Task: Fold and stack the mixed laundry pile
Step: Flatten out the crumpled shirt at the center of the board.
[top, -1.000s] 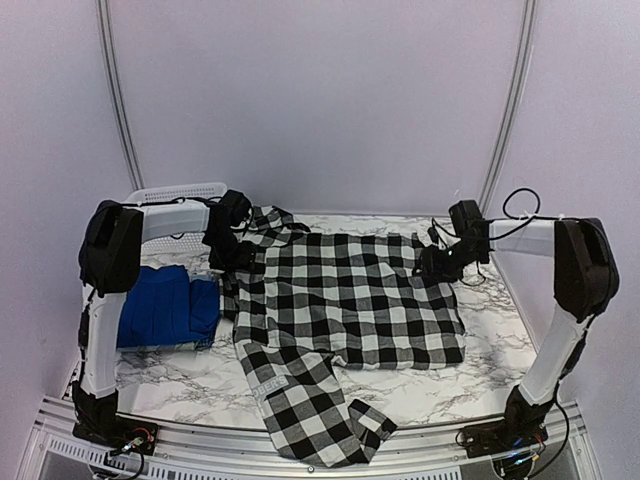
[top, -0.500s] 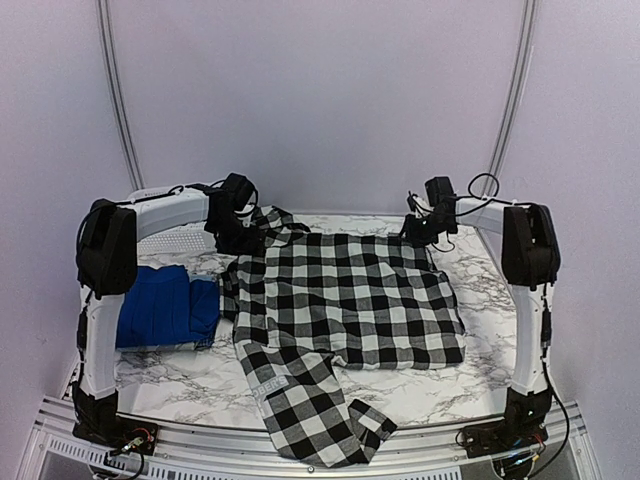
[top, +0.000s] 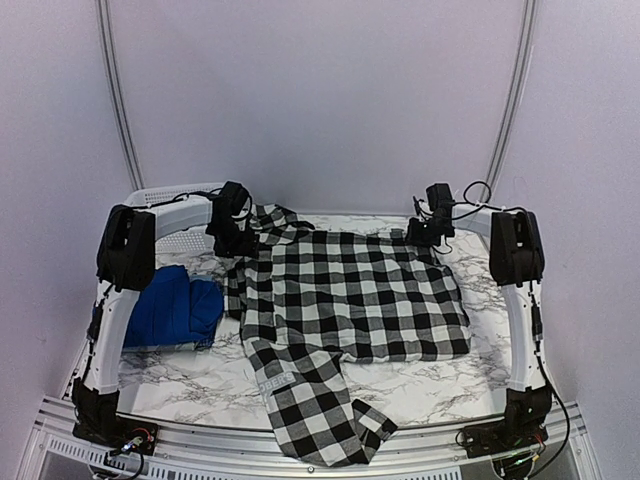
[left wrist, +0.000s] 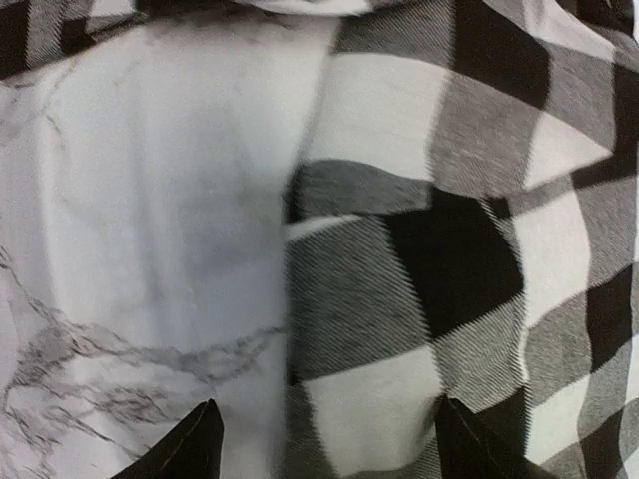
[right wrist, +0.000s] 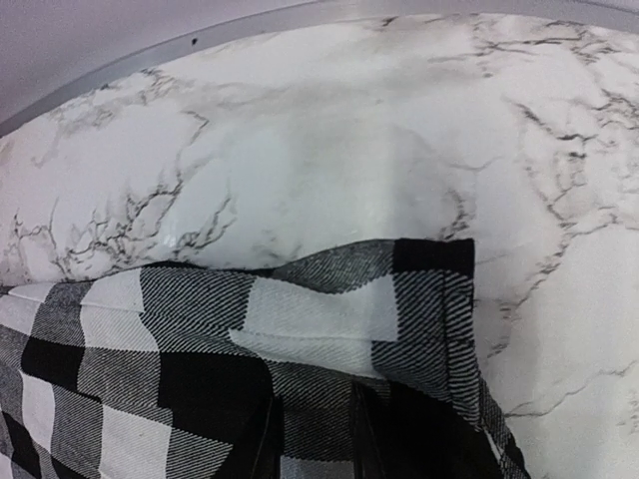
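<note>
At the shirt's [top: 350, 295] far edge, the right gripper [right wrist: 315, 424] pinches the right corner. The left gripper [left wrist: 327, 404], spread wide, straddles the left corner.

Left arm [top: 127, 262] and right arm [top: 512, 255] reach far.
Left hand [left wrist: 329, 449] spread wide; right hand [right wrist: 315, 431] pinching the flannel shirt [top: 350, 295].

- The flannel shirt [top: 350, 295] is seen to be woven cloth, matt. A fine diagonal rib is shown in its black and grey checks in the wrist views, and a stitched hem is shown along its edge.
- The table [top: 200, 375] is finished in a smooth marble pattern, white with grey veins, and a faint sheen is seen on it.
- The royal-blue shirt [top: 170, 310] is shown as soft, matt cloth.
- The basket [top: 165, 195] is made of white plastic lattice.
- The rail [top: 200, 440] at the near edge is made of dull, ribbed grey metal.
</note>
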Robot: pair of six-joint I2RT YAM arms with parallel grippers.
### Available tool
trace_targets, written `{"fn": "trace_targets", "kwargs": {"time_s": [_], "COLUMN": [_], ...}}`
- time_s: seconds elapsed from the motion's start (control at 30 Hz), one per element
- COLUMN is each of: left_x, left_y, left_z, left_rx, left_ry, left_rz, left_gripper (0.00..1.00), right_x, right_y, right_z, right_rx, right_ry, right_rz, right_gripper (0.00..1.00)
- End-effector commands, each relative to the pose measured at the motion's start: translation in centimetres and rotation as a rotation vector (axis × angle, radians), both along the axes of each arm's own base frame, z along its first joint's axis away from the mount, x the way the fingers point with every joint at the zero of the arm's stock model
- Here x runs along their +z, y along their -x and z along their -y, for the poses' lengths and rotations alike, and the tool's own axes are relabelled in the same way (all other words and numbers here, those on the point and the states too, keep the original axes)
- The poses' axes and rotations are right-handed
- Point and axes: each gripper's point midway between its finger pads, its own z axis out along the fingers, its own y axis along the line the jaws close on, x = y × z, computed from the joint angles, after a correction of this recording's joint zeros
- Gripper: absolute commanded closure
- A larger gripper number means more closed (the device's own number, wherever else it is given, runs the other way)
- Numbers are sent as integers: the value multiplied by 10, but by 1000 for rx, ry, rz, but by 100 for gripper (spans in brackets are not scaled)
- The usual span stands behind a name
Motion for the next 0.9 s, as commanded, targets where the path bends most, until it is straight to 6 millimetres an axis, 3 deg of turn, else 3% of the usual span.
{"fn": "trace_targets", "kwargs": {"time_s": [0.0, 0.1, 0.2, 0.3, 0.37, 0.43, 0.53, 0.67, 0.73, 0.87], "left_x": [-3, 17, 52, 87, 97, 98, 88, 62, 47, 23], "left_y": [-29, -55, -57, -27, 3, 36, 84, 130, 139, 137], "left_z": [-5, -11, -12, -2, 5, 13, 25, 42, 45, 38], "left_rx": [45, 88, 84, 4, -52, -108, -175, -239, -233, -164], "left_ry": [10, 26, 57, 51, 33, 38, 57, 36, 21, -21], "left_rz": [31, 106, 153, 172, 157, 121, 44, -40, -78, -119], "left_gripper": [24, 18, 16, 18, 23, 31, 44, 58, 67, 78], "right_x": [-42, -30, 9, 62, 96, 112, 117, 99, 84, 56], "right_y": [2, -11, -22, -18, -4, 17, 58, 118, 146, 191], "right_z": [61, 73, 62, 49, 40, 30, 13, -9, -19, -34], "right_rx": [-147, -165, -113, -63, -33, 0, 41, 89, 107, 140], "right_ry": [68, 52, -12, -67, -105, -151, -199, -234, -240, -250], "right_rz": [-106, -81, -13, 70, 106, 106, 65, -26, -77, -155], "right_gripper": [75, 72, 62, 53, 51, 51, 51, 51, 51, 52]}}
